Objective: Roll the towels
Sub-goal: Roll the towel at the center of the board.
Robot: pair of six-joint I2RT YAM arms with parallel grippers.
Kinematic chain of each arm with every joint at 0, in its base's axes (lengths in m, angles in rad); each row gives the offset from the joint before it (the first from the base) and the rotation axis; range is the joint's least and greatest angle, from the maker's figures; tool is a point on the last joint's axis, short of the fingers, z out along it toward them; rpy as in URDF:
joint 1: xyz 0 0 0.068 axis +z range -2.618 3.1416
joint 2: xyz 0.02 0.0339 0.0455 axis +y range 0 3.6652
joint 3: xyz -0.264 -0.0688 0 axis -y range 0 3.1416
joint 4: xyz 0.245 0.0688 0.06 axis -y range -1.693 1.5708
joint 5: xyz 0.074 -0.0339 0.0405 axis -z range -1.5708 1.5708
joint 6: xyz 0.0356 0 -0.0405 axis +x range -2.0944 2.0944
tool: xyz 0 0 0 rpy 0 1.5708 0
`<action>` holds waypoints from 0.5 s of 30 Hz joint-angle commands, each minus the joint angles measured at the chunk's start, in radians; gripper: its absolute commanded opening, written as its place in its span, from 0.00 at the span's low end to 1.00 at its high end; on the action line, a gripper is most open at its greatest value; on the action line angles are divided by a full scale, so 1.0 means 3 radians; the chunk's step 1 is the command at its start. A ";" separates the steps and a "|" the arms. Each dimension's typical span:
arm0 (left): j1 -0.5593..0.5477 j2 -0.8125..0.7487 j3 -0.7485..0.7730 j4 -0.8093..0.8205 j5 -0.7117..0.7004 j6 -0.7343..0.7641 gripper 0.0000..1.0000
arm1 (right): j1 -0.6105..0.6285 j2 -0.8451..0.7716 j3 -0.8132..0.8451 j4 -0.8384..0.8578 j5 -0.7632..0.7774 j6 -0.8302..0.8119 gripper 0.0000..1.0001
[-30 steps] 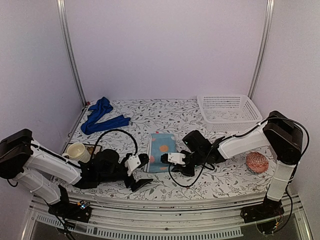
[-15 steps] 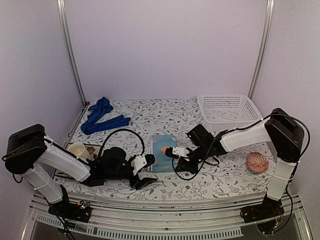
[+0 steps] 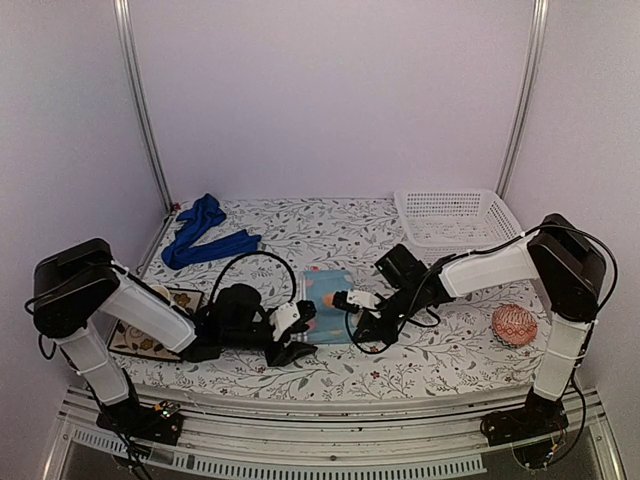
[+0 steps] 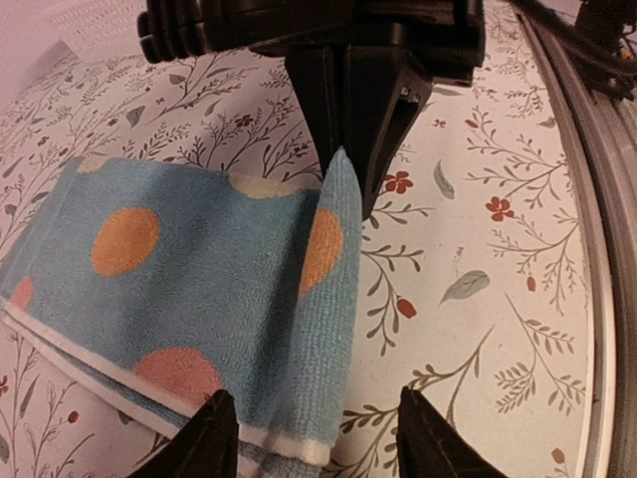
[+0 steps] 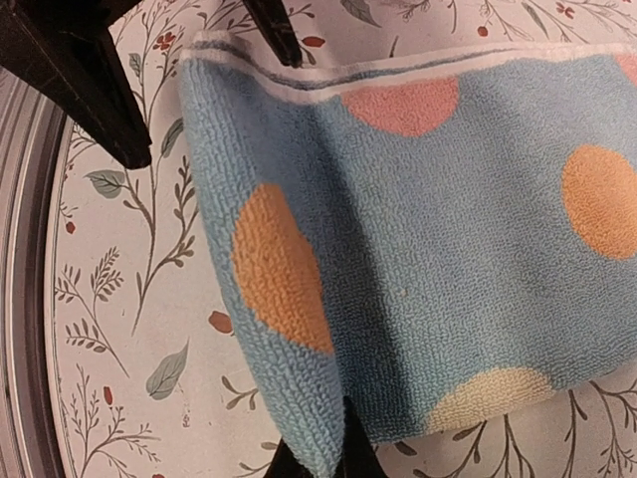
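The light-blue towel [image 3: 326,288] with orange and pink dots lies flat mid-table. My right gripper [image 5: 333,460] is shut on its near right corner and holds that edge up in a ridge [image 4: 338,229]. My left gripper [image 4: 318,443] is open, its fingers [image 4: 211,438] astride the towel's near left corner [image 4: 299,418], one over the cloth and one over the mat. From above, the left gripper [image 3: 298,332] and the right gripper [image 3: 352,306] face each other across the towel's near end. The royal-blue towel [image 3: 205,232] lies crumpled at the back left.
A white basket [image 3: 455,217] stands at the back right. A round pink-red patterned ball [image 3: 514,325] rests at the right edge. A brown patterned coaster [image 3: 140,338] lies under the left arm. The metal table rail [image 4: 597,199] runs close to the left gripper.
My left gripper has slid right to the towel's near corner and its jaws have narrowed. The right gripper has shifted slightly back and right, still pinching the towel's edge.
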 commanded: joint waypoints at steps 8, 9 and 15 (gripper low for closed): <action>0.0196 0.0212 0.0114 0.0059 0.0392 -0.0157 0.26 | -0.0026 0.0200 0.0150 -0.0106 -0.0043 0.0081 0.03; 0.0213 0.0237 0.0131 0.0041 0.0405 -0.0171 0.24 | -0.0028 0.0206 0.0162 -0.0107 -0.0038 0.0083 0.03; 0.0263 0.0363 0.0213 -0.0019 0.0353 -0.0284 0.21 | -0.0035 0.0240 0.0198 -0.0149 -0.0004 0.0132 0.03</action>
